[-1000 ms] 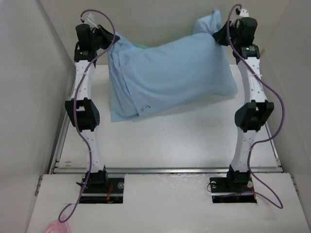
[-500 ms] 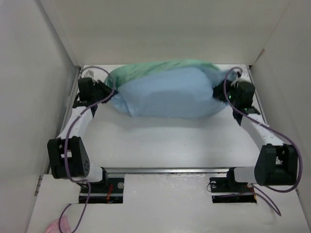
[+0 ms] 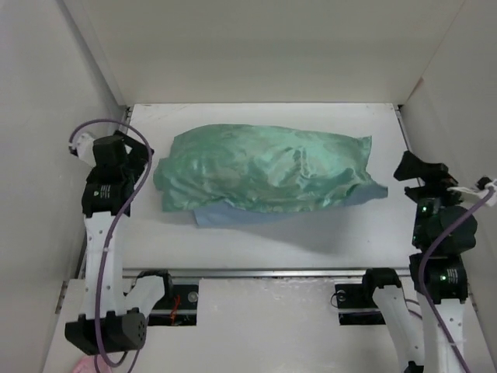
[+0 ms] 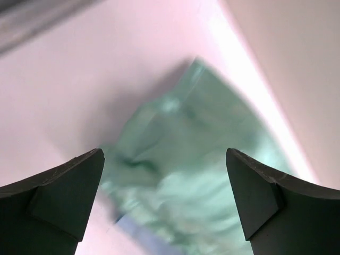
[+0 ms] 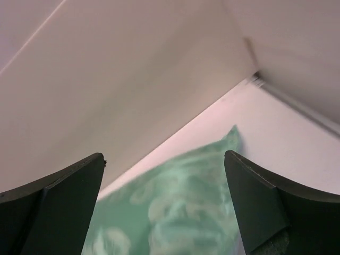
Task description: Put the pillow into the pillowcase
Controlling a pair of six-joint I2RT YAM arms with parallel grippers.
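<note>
Lying plump mid-table (image 3: 311, 233), the pillowcase (image 3: 264, 169) is showing its sea-green face, with a blue edge peeking out nearside. No white pillow is showing; likely it is inside already. At either end, the left gripper (image 4: 164, 154) and right gripper (image 5: 163, 155) are hanging wide open, holding nothing. Task looking near done.

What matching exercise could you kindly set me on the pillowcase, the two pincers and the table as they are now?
Things:
1. pillowcase
2. left pincer
3. right pincer
4. table

States:
A. white, under everything
B. open, at the right side
C. green face up, blue edge showing
D. open, at the left side

Pairs: 1-C, 2-D, 3-B, 4-A.
</note>
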